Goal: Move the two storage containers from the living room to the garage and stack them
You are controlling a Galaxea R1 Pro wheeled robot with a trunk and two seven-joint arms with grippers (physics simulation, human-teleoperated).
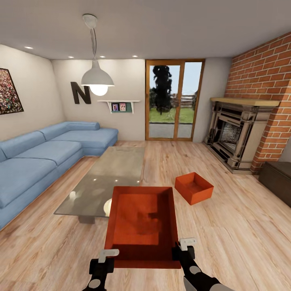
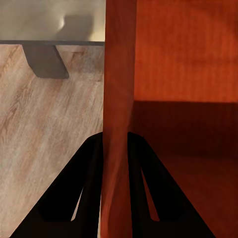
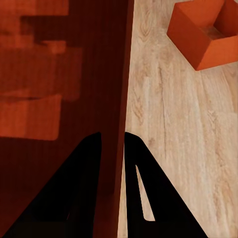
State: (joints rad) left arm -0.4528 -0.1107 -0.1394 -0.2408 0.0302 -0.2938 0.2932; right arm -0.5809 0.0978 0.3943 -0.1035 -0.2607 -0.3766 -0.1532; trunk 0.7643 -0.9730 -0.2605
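I am in the living room and hold one orange-red storage container (image 1: 143,226) low in front of me, over the light wood planks. My left gripper (image 1: 108,256) is shut on its left wall (image 2: 116,99), one finger inside and one outside. On the opposite side, my right gripper (image 1: 184,246) is shut on the right wall (image 3: 116,74) in the same way. The other storage container (image 1: 194,188) sits on the plank floor ahead and to the right, slightly turned, and it also appears beyond my right gripper (image 3: 206,34). The garage is out of view.
A glass coffee table (image 1: 105,173) stands just beyond the held container, with a blue corner sofa (image 1: 36,157) to its left. A brick fireplace (image 1: 236,135) and a dark chest (image 1: 279,178) line the right wall. Wood-framed glass doors (image 1: 173,101) are straight ahead.
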